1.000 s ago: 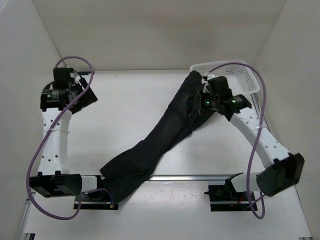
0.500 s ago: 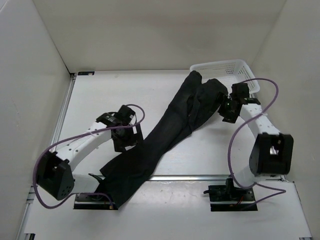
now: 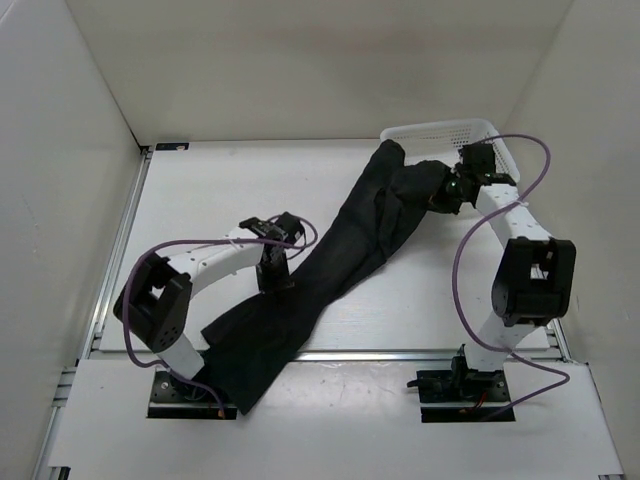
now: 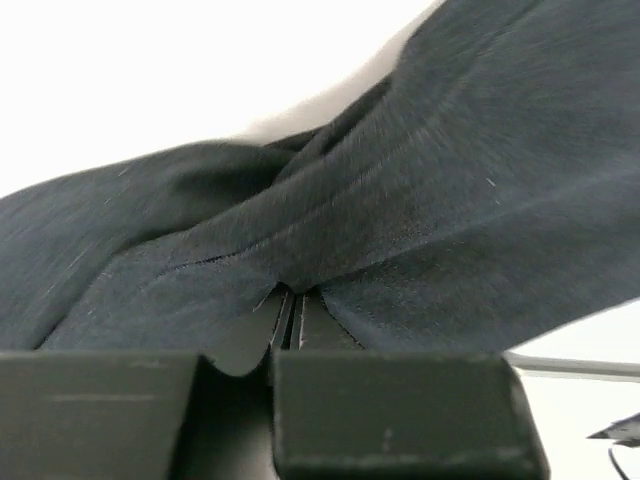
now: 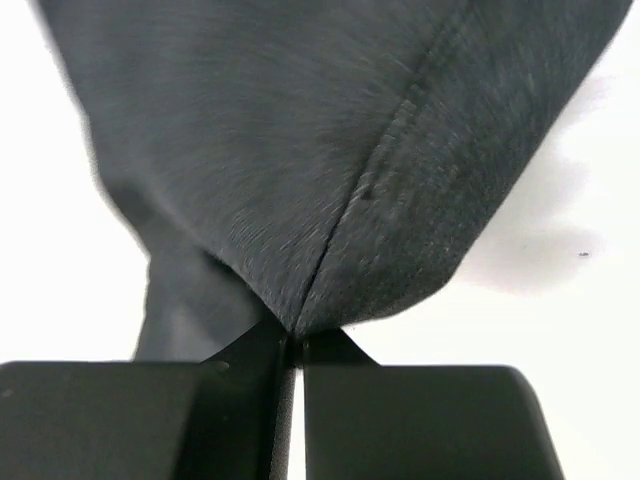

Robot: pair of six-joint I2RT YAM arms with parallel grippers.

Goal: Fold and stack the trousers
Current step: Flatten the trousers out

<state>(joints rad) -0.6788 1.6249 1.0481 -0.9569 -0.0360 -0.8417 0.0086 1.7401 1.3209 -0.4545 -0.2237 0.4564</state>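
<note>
Trousers: 1 black pair, unfolded, lying diagonally across the table from the left arm's base to the far right, the far end against the white basket.

Left gripper: down at the left edge of the lower half. The wrist view shows its jaws clenched on a pinch of cloth.

Right gripper: at the upper end, beside the basket, jaws clenched on a fold with a seam running into them.

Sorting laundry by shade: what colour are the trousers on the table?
The trousers are plain black with no pattern. This shows best in the top external view.
</note>
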